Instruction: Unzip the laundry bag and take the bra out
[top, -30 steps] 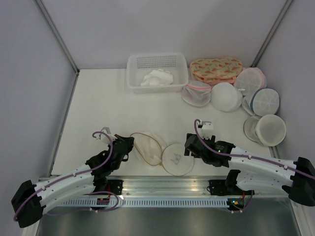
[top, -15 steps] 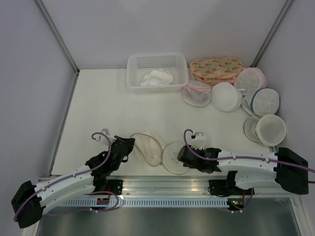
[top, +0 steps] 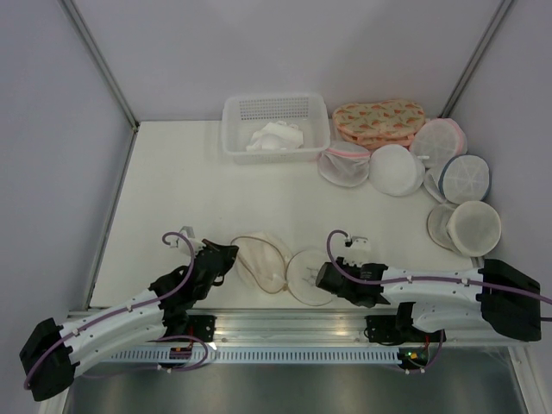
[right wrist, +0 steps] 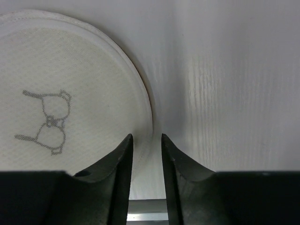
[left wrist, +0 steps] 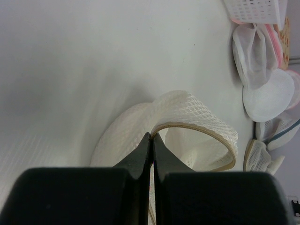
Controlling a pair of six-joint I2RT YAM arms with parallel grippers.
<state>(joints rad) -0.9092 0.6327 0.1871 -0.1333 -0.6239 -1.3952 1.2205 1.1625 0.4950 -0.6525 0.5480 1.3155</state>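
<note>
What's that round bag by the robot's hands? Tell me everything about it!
The laundry bag is a cream mesh pouch with a tan rim, lying open like a clamshell. One half is a flat round disc printed with a little bra drawing. The left gripper pinches the other half's rim, holding it up in an arch. The right gripper straddles the disc's edge, with its jaws not yet clamped.

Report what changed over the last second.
The right claw moved down and nearer the arm bases, to the round flap of the laundry bag, its jaws narrowing astride the flap's edge. The left claw stays shut on the bag's tan rim. The basket and other pouches are unmoved.
</note>
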